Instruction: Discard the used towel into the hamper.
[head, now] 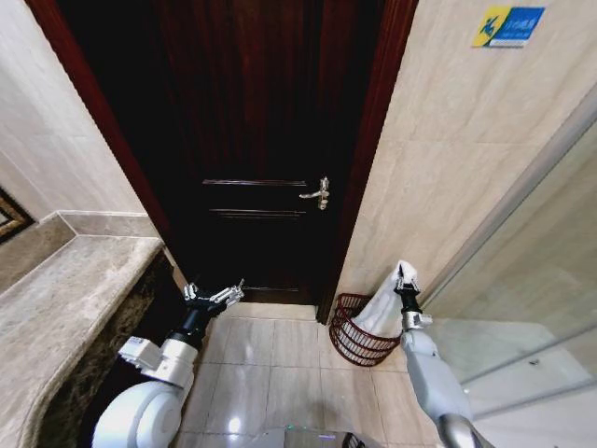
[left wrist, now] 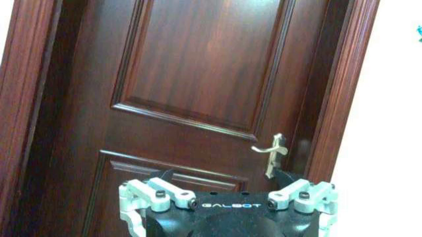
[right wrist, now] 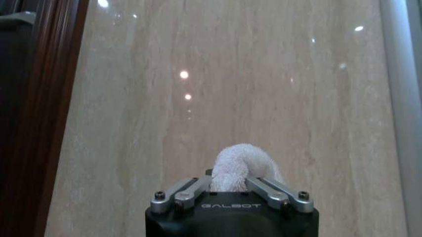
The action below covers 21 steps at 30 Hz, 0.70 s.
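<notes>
The used towel, white, hangs from my right gripper, which is shut on its top end. Its lower part drapes into the hamper, a dark reddish-brown wire basket on the floor against the wall beside the door frame. In the right wrist view the towel bulges up between the closed fingers of the right gripper, facing the beige wall. My left gripper is held out low in front of the door, open and holding nothing. It also appears in the left wrist view.
A dark wooden door with a metal handle stands closed straight ahead. A stone counter runs along the left. A glass partition stands to the right of the hamper. Tiled floor lies between.
</notes>
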### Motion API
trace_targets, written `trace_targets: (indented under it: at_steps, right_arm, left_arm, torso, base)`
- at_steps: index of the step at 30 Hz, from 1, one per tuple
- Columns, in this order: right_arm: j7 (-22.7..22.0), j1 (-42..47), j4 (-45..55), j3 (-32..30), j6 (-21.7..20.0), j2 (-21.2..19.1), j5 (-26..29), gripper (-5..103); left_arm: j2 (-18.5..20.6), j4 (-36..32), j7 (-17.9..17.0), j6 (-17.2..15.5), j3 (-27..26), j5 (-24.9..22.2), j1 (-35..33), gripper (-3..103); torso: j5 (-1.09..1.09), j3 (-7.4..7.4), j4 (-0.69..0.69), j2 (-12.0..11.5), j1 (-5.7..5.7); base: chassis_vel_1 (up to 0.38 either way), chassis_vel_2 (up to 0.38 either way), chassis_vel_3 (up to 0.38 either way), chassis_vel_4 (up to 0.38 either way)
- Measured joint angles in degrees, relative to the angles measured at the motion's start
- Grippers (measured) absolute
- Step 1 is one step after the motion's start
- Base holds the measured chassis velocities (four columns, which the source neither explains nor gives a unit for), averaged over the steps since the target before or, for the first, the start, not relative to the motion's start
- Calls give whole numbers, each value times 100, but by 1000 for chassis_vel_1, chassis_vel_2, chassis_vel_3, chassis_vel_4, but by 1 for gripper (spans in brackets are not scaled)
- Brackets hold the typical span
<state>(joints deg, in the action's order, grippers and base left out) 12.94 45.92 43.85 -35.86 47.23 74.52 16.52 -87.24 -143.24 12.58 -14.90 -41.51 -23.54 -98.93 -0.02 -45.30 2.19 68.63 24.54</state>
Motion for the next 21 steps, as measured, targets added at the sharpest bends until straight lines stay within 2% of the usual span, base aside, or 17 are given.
trace_targets:
  at_steps: [17,21]
  right_arm:
    - [330,-218,-1094,-60,8,115,-8,7]
    - [341,-413,-1498,-103,3,139,-160,7]
  left_arm:
    - [0,0,0,0,0,0,0,100]
    - [0,0,0,0,0,0,0,100]
  torso:
    - [2,0,-1,0,0]
    - [1,0,0,0,0]
  base:
    - [0,0,0,0]
    - [0,0,0,0]
